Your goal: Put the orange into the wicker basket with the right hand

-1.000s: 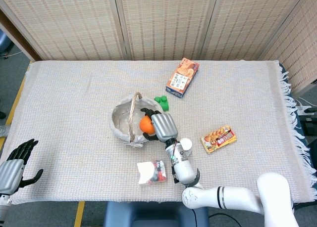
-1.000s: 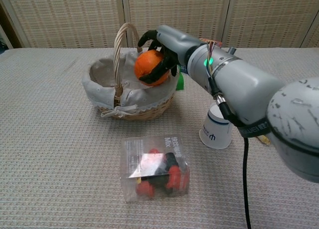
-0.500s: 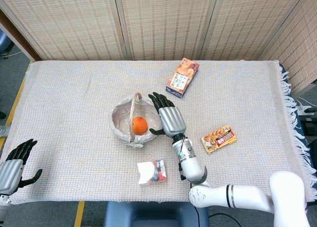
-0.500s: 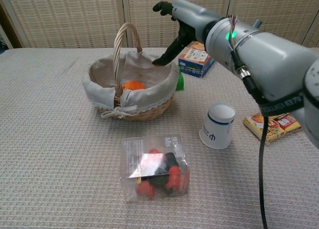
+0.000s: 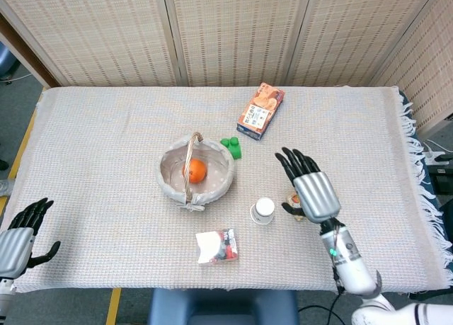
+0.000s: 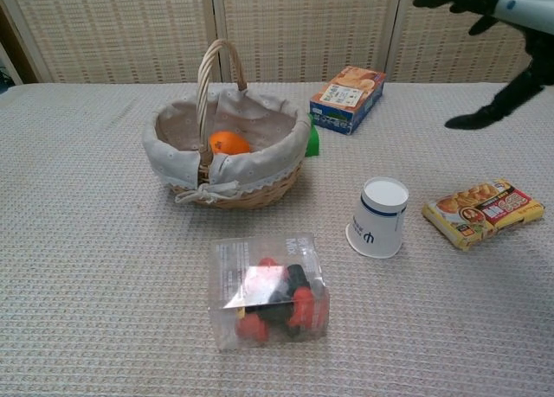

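Round orange fruit (image 5: 196, 170): inside lined wicker basket with hoop handle (image 5: 170, 185), resting on cloth lining. Right hand (image 5: 307, 187): raised above table, well clear of basket, fingers spread, holding nothing. Left hand (image 5: 19, 236): at near left table edge, fingers apart, empty. White paper cup (image 6: 378, 217): upside down, beside yellow snack packet (image 6: 483, 211).

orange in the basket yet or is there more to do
Looks done: the orange lies inside the wicker basket, on its cloth lining beside the handle. Nothing is in hand: the right hand is open, fingers spread, off to the side above the snack packet, and the left hand is open near the table edge. No step of the task appears to be left.
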You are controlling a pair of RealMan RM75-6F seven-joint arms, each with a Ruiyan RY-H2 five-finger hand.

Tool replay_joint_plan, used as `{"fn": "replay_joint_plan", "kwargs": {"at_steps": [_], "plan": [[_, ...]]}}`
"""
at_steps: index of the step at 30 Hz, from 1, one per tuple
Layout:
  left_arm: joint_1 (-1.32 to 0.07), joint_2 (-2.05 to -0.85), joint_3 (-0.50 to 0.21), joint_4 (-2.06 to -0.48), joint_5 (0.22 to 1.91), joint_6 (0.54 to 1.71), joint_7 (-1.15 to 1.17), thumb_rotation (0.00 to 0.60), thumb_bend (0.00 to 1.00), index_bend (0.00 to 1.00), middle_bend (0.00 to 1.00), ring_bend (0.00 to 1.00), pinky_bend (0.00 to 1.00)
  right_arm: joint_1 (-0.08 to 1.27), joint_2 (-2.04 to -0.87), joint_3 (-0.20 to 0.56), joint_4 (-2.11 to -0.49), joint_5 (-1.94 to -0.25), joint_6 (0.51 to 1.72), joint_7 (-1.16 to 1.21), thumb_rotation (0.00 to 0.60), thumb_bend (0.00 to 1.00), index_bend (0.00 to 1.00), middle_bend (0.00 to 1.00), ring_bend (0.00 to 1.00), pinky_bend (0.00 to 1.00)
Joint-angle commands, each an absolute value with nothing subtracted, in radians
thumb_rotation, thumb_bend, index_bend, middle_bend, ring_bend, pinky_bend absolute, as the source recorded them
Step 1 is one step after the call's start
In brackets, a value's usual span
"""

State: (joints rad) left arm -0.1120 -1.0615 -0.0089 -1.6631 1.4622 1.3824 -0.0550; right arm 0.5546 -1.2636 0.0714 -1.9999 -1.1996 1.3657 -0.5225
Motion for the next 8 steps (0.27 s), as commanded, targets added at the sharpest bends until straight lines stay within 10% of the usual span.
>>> {"fn": "replay_joint_plan", "kwargs": {"at_steps": [1, 8], "plan": [[-0.109, -1.071, -0.011, -1.659, 1.466, 1.395, -0.039, 0.6, 0.34, 0.0, 0.0, 0.0, 0.11, 0.336, -1.14, -0.18, -1.944, -1.507, 1.528, -0.393, 0.6, 0.05, 0.0, 0.0, 0.0, 0.14], [-0.103, -1.076, -0.011, -1.658, 1.474, 1.414, -0.025, 0.6, 0.34, 0.0, 0.0, 0.0, 0.1, 0.196, -1.228, -0.217, -1.639, -1.63, 1.643, -0.244, 0.6, 0.05, 0.0, 0.0, 0.0, 0.14]]}}
